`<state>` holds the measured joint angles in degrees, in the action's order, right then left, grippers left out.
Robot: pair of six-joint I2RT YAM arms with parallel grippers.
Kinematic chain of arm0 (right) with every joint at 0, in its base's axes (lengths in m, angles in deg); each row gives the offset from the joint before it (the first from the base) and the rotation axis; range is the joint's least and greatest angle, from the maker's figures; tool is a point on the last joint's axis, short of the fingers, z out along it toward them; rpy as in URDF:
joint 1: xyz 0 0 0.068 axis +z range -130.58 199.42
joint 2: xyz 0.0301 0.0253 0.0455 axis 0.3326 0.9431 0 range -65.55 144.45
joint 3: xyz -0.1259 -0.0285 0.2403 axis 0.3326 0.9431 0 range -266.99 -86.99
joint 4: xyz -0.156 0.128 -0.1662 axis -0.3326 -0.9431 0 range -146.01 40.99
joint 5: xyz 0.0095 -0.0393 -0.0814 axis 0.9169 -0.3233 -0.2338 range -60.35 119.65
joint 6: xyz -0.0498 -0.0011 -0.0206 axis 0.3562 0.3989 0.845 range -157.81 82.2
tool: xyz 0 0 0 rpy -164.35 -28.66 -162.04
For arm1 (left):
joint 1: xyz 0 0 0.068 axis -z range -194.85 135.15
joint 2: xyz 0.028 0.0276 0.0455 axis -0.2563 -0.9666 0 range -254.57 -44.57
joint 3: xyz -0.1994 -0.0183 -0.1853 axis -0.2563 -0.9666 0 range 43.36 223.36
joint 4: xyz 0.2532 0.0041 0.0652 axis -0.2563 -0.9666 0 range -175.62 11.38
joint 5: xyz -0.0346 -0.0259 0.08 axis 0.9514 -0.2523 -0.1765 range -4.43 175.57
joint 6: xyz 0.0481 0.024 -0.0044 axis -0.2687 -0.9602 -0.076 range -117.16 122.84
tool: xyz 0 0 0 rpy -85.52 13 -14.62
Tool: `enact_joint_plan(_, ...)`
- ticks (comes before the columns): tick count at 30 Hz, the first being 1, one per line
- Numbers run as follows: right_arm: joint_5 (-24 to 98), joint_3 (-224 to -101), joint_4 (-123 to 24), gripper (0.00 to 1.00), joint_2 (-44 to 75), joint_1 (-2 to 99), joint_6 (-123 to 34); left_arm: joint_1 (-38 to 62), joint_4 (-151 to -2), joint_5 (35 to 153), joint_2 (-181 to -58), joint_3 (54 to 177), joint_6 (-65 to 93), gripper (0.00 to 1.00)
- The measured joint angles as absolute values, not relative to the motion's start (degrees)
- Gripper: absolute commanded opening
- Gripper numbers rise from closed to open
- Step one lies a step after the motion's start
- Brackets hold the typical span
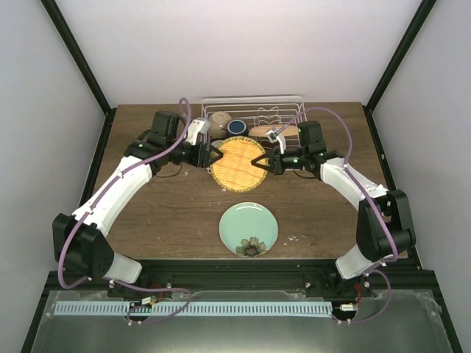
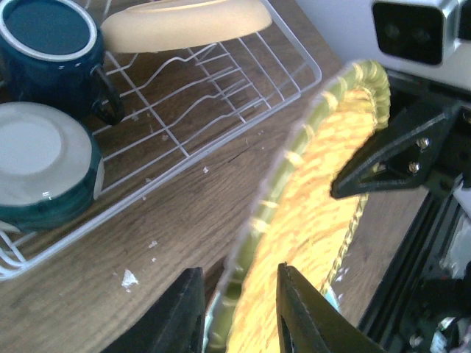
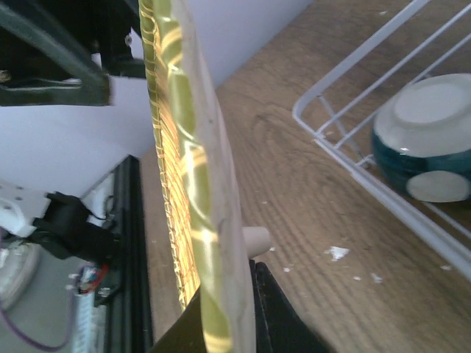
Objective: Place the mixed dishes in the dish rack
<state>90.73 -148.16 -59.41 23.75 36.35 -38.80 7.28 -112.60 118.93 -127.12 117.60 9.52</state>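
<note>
Hanging between the two claws in the top view, the woven plate [image 1: 237,163] has a yellow centre and a green rim, and it is just at 6 o'clock of the dish rack [image 1: 300,110]. The left claw [image 1: 215,157] is at its 9 o'clock edge and the right claw [image 1: 257,162] at its 3 o'clock edge. Inside the rack I see a cream bowl [image 1: 221,121], a dark blue mug [image 1: 237,125] and a tan plate [image 1: 268,131]. A pale green plate [image 1: 249,228] lies flat on the counter [image 1: 162,213], at 6 o'clock of the woven plate and apart from it.

From the left wrist, the woven plate is seen at a slant. The left claw stands partly wide around the rim, with a dark gap between one finger and the plate. At 10 o'clock, a blue-and-white bowl [image 2: 40,169] lies upside down in the rack beside the mug.

From the right wrist, the right claw is narrow and pinches the rim of the woven plate at 6 o'clock. The rack corner with the upturned bowl is at 3 o'clock.
</note>
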Motion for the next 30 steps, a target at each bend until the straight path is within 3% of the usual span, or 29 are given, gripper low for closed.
enact_joint_plan(3, 85.66, -149.25, -61.59, 0.01, 22.57, 36.51, -34.21, 7.26, -113.34, 117.43, -127.12, 118.40, 9.54, 0.81)
enact_joint_plan(6, 79.56, -149.38, -62.88, 0.01, 19.55, 36.48, -29.01, 6.95, -115.31, 115.20, -127.09, 120.74, 8.95, 0.85)
enact_joint_plan(18, 56.37, -143.39, -58.66, 0.01, -0.77, 36.46, -1.51, 5.01, -119.63, 111.06, -122.77, 123.65, 7.40, 0.88)
enact_joint_plan(30, 35.41, -135.77, -53.72, 0.01, -1.12, 36.51, 17.81, 5.01, -119.74, 111.02, -122.66, 120.52, 7.48, 0.88)
